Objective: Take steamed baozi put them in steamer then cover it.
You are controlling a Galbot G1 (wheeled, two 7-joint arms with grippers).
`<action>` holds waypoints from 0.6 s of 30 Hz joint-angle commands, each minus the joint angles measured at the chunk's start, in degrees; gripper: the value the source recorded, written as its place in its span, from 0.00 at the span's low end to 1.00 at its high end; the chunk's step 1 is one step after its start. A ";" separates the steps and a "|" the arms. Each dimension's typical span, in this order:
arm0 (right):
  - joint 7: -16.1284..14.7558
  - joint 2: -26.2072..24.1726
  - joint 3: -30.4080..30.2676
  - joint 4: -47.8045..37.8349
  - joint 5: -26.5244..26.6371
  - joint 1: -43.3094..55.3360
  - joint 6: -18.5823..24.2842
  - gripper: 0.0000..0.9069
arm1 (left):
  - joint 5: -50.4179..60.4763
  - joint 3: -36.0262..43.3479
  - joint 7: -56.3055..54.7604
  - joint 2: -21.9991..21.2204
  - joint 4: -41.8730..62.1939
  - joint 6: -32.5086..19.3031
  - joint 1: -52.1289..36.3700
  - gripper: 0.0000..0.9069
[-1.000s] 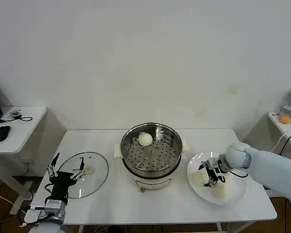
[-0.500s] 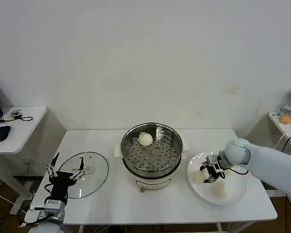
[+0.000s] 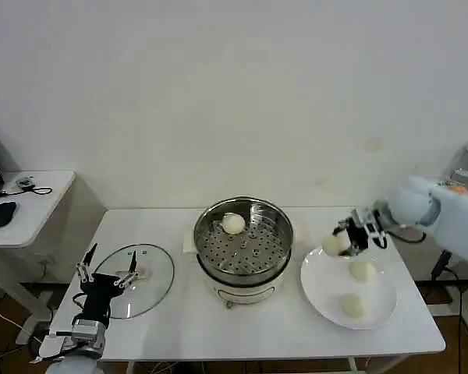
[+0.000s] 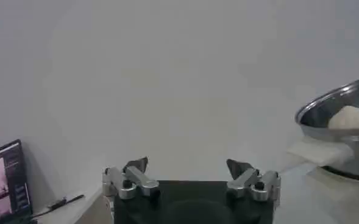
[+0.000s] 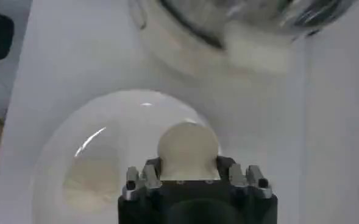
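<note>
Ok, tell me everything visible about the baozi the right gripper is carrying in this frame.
The carried baozi is a small, round, smooth cream-white bun, seemingly undamaged. The right gripper is shut on it, fingers pressing its two sides. It hangs in the air above the steamer-side edge of the white plate, touching nothing but the gripper, and has not reached the steamer. The right wrist view shows its domed top between the fingers, plate below.
</note>
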 commanded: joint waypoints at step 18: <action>11.11 38.86 -4.93 -11.92 22.38 4.54 -14.18 0.69 | -0.61 -2.81 0.05 0.78 -0.39 0.28 -1.29 1.00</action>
